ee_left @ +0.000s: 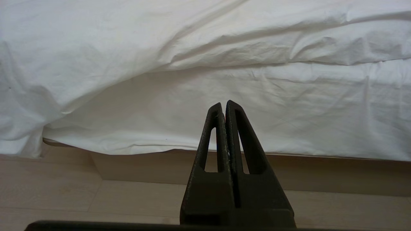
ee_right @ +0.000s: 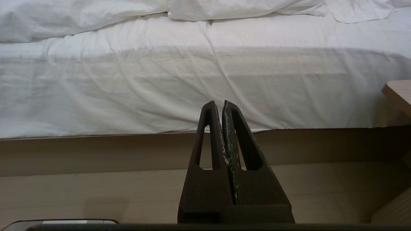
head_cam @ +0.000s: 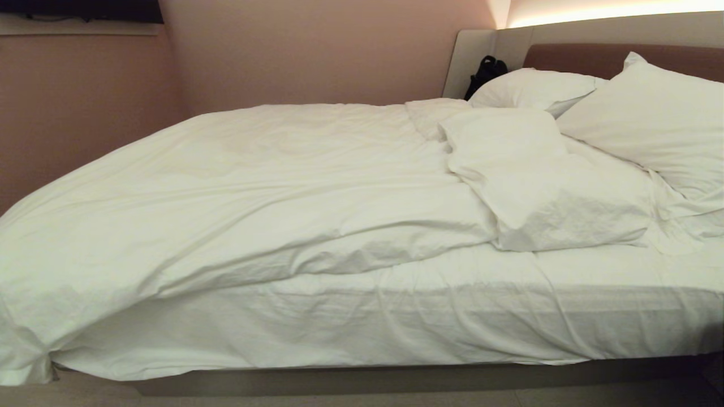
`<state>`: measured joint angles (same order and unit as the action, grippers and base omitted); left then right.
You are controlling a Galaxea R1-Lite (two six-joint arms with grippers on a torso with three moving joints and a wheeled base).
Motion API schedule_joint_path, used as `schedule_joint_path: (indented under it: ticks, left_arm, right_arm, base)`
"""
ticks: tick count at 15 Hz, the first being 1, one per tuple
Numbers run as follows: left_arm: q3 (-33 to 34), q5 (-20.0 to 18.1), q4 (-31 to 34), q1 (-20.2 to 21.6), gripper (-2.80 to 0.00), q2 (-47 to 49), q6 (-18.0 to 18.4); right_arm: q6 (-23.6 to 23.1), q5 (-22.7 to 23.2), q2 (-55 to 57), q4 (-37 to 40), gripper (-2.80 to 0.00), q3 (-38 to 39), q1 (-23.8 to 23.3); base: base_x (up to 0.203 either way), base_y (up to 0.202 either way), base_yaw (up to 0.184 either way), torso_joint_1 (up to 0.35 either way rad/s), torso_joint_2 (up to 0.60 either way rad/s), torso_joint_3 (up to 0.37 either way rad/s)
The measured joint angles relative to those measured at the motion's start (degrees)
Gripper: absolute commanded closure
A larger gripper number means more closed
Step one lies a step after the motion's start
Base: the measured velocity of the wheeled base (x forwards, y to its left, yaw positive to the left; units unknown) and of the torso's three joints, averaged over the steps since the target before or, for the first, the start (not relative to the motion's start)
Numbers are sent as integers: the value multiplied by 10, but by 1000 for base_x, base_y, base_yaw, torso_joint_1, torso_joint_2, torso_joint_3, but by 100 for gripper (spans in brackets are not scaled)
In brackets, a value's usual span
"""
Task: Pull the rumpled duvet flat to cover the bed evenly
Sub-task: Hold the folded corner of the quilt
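Note:
The white duvet (head_cam: 254, 186) lies rumpled over the far and left part of the bed (head_cam: 452, 316). Its near edge is drawn back, baring the sheeted mattress side, and its left end hangs down toward the floor. In the left wrist view the duvet (ee_left: 128, 41) droops over the mattress side. My left gripper (ee_left: 223, 104) is shut and empty, held low in front of the bed side. The right gripper (ee_right: 220, 104) is also shut and empty, facing the bare mattress side, with the duvet edge (ee_right: 80, 19) above it. Neither arm shows in the head view.
Two white pillows (head_cam: 650, 118) lie at the brown headboard (head_cam: 571, 56) on the right; the duvet's top end is folded back toward the bed's middle. A black object (head_cam: 486, 70) sits in the far corner. Pink wall stands behind. A wooden piece of furniture (ee_right: 399, 93) stands at the right.

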<state>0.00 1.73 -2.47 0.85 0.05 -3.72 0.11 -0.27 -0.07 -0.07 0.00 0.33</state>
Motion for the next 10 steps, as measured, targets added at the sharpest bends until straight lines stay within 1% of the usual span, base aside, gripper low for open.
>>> schedule_joint_path:
  ticks: [10]
  left_arm:
    - [0, 0, 0, 0, 0, 0, 0]
  right_arm:
    - [0, 0, 0, 0, 0, 0, 0]
  base:
    - [0, 0, 0, 0, 0, 0]
